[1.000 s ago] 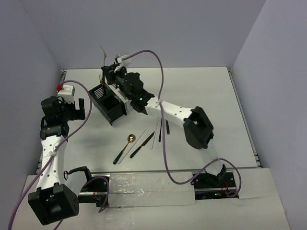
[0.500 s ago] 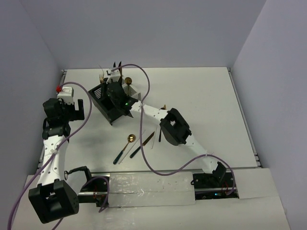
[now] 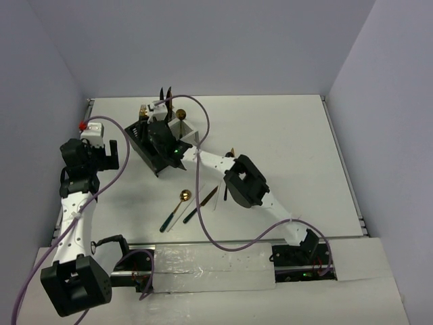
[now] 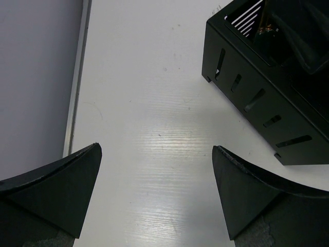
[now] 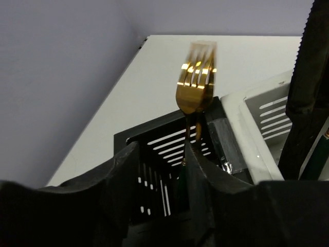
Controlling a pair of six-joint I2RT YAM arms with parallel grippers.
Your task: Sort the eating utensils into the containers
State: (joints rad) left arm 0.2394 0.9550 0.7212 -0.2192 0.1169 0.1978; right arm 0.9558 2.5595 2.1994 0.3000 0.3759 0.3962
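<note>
White table (image 3: 284, 135), plain lilac-grey walls (image 3: 203, 40). L gripper (image 4: 156, 152) fingers apart over bare top nr black caddy (image 4: 257, 103). R gripper (image 5: 162, 154) fingers apart above it, gold fork (image 5: 195, 82) upright btwn them.

My left arm (image 3: 67, 227) and right arm (image 3: 215, 160) show white link shells between chunky black joint housings (image 3: 245, 184), a purple cable (image 3: 198, 200) looping along each. A green light (image 3: 177, 147) glows near my right wrist, and my left fingers (image 4: 51, 190) are matte black wedges.

A fork (image 5: 195, 85) stood in the caddies' (image 3: 143, 150) left compartment. A spoon (image 3: 174, 212) and a knife (image 3: 201, 204) lay on the desk (image 3: 291, 135) before the caddies, slightly right.
</note>
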